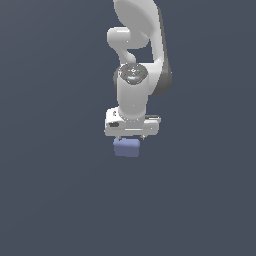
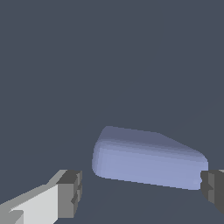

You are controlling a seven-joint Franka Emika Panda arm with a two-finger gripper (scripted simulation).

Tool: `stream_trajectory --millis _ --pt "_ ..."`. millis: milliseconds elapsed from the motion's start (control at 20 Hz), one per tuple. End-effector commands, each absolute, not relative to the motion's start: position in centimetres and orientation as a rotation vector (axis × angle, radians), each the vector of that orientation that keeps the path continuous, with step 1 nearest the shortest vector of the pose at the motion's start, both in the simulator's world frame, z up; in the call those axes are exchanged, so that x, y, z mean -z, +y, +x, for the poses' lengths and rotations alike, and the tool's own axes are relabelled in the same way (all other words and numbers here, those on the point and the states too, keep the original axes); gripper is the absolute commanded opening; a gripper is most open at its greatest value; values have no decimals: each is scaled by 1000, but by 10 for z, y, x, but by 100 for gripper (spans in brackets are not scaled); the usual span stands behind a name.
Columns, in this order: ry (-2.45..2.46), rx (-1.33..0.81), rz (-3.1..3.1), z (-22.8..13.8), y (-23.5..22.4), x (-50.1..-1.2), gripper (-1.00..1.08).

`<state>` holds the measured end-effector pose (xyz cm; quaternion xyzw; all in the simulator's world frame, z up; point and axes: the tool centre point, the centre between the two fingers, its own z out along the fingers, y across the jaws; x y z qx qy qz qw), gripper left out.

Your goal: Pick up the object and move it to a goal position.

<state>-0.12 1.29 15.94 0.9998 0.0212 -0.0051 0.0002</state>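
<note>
Externally, ext. view: arm (image 1: pixel 137 55) hangs vertical, wrist down, over a plain dark-grey surface (image 1: pixel 50 200). White gripper (image 1: pixel 131 138) sits directly above the block (image 1: pixel 126 148); the whole block shows just beneath the hand. Block is periwinkle-blue w/ rounded edges, approx. half as wide as the hand, near the surface's middle. Fingertips barely visible as small dark stubs at the hand's underside; jaw gap can't be read from this view.

Wrist view: block (image 2: pixel 148 162) lies between the two fingers. One finger, white w/ grey pad (image 2: pixel 70 194), stands apart from the block's near rounded corner. Other pad (image 2: pixel 213 189) is at the block's far end, touching or just beside it; can't tell which. Jaws wide, spanning the block's length, not clamped on it. Gripper midpoint (image 2: pixel 141 190) falls at the block's lower edge.
</note>
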Motion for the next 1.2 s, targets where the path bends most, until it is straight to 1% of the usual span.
stream_trajectory --millis 0,500,1150 --pt "67 16 3140 -1 13 -159 100" --pt "138 -24 3133 6 30 -173 100" --pt "248 -21 3126 5 27 -171 100"
